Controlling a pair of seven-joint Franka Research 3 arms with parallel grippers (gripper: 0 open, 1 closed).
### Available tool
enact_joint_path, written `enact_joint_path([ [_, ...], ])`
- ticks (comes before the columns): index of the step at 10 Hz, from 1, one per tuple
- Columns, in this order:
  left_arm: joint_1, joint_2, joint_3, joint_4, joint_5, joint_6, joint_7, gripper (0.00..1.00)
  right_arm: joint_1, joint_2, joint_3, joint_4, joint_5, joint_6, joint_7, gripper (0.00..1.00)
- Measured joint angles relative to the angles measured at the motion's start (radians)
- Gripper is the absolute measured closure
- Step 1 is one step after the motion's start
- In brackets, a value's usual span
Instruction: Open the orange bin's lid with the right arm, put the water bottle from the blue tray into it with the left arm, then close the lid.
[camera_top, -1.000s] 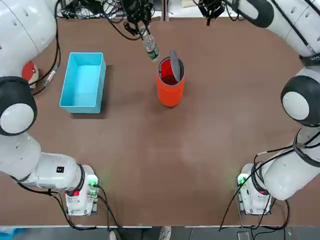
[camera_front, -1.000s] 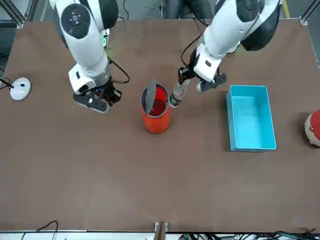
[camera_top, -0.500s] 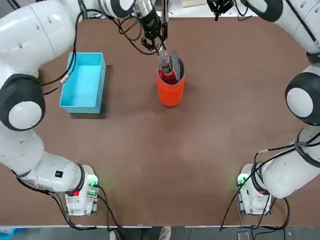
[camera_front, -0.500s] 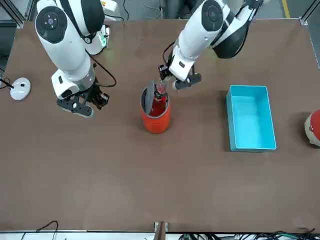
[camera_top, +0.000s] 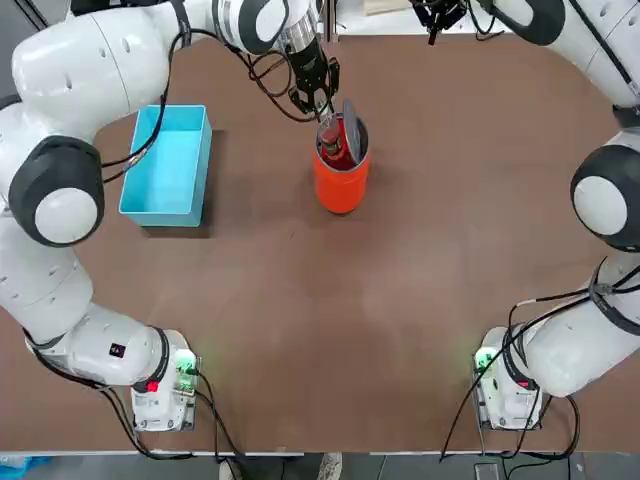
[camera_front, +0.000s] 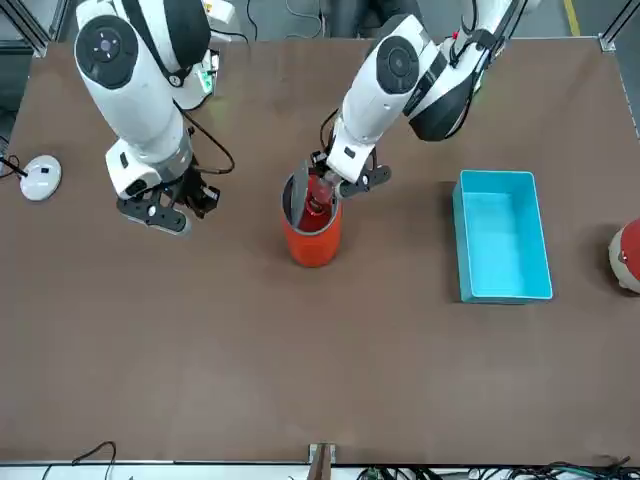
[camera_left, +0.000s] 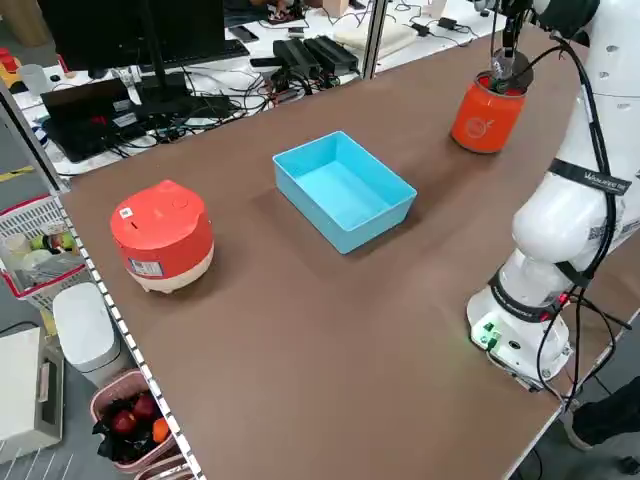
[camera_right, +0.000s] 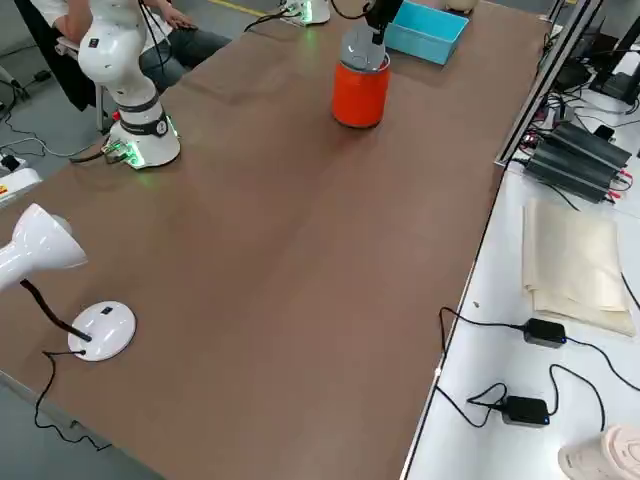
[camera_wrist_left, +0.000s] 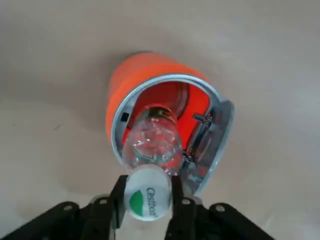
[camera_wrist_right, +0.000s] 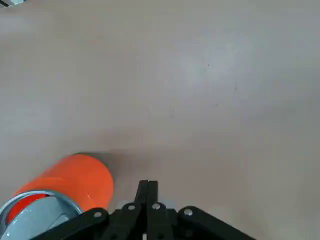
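The orange bin (camera_top: 340, 186) (camera_front: 312, 246) stands upright mid-table, its grey lid (camera_top: 350, 127) (camera_wrist_left: 218, 134) swung up on edge. The water bottle (camera_wrist_left: 152, 142) (camera_front: 318, 196) hangs bottom-first in the bin's mouth. My left gripper (camera_top: 321, 106) (camera_wrist_left: 146, 189) is right above the bin, opening around the bottle's white cap. The blue tray (camera_top: 133, 165) (camera_front: 461, 250) has nothing in it. My right gripper (camera_front: 163, 206) (camera_wrist_right: 147, 188) hovers over the table beside the bin, away from the tray. It is shut with nothing in it.
A red-orange rounded cooker (camera_left: 160, 235) sits beyond the tray near the table's left edge. A white desk lamp (camera_right: 100, 330) stands at the table's right edge. Bare brown tabletop lies between the bin and the arms' bases.
My left gripper carried the bottle from beside the bin to over its mouth and lowered it partway in. The right gripper drew away from the bin, then stayed still.
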Motion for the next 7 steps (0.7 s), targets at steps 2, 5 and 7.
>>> enact_joint_path([
  [2, 0.000, 0.000, 0.000, 0.007, 0.001, 0.001, 0.000, 0.41, 0.000, 0.000, 0.001, -0.001, 0.000, 0.000, 0.000, 0.99],
  [5, 0.031, -0.022, 0.007, 0.026, 0.022, -0.005, 0.000, 0.01, 0.012, 0.000, 0.010, -0.003, 0.002, 0.007, 0.000, 0.99],
  [7, 0.131, -0.087, 0.010, 0.034, 0.092, -0.073, 0.021, 0.00, 0.067, 0.000, 0.014, -0.005, 0.009, 0.009, 0.013, 0.99],
])
